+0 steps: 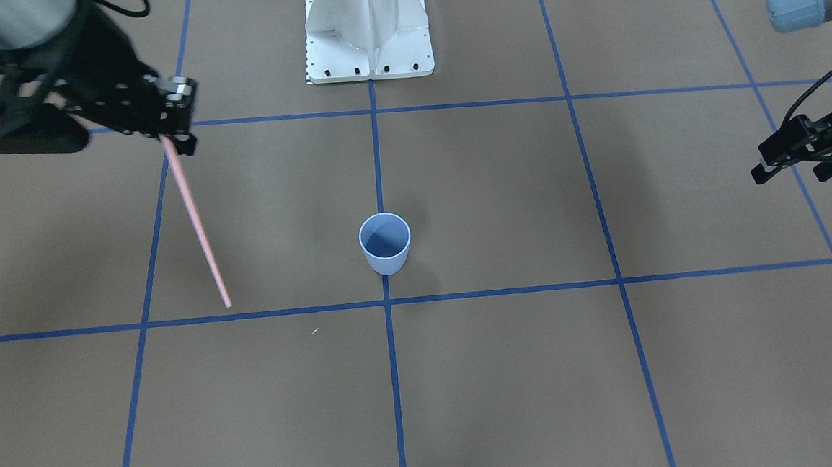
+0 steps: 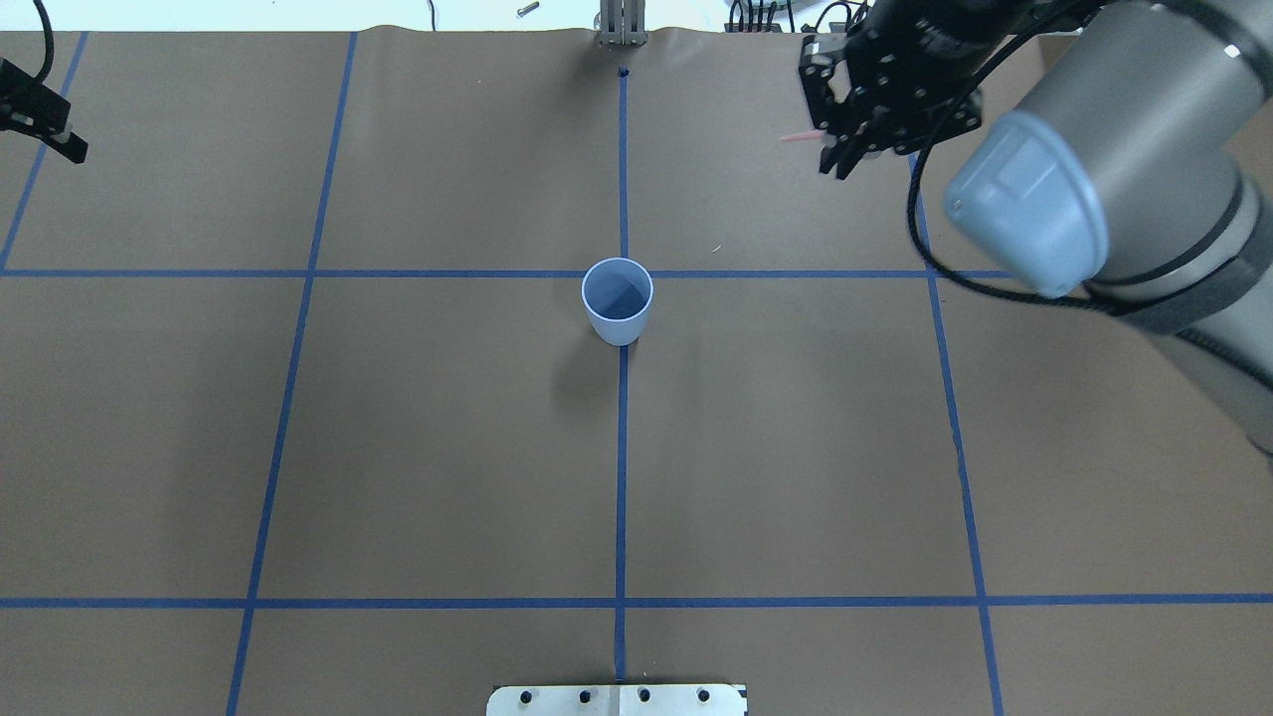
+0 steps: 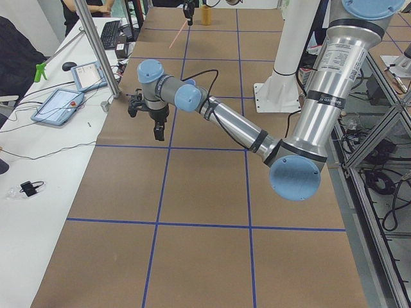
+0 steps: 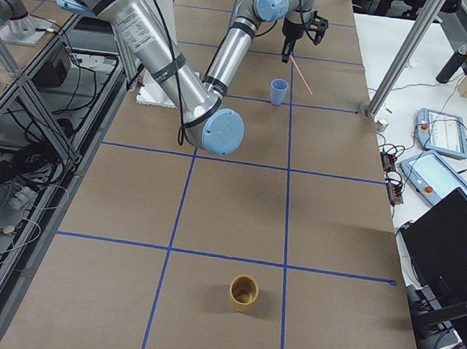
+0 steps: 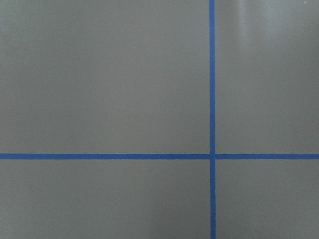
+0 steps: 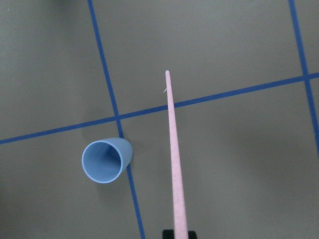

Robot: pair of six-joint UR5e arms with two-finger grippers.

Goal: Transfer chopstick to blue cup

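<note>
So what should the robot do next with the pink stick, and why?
Probably carry the right gripper sideways until the tip of the chopstick is over the open mouth of the blue cup. The gripper holds the chopstick by its top end, but the tip is well to one side of the upright cup.

No readable text, number or brand in any view. Small printed marking (image 3: 329, 58) on near arm's silver tube: too small to read. Tablet screen (image 3: 59, 104) on side counter: blurred. Pendant screen (image 4: 441, 136): illegible.
</note>
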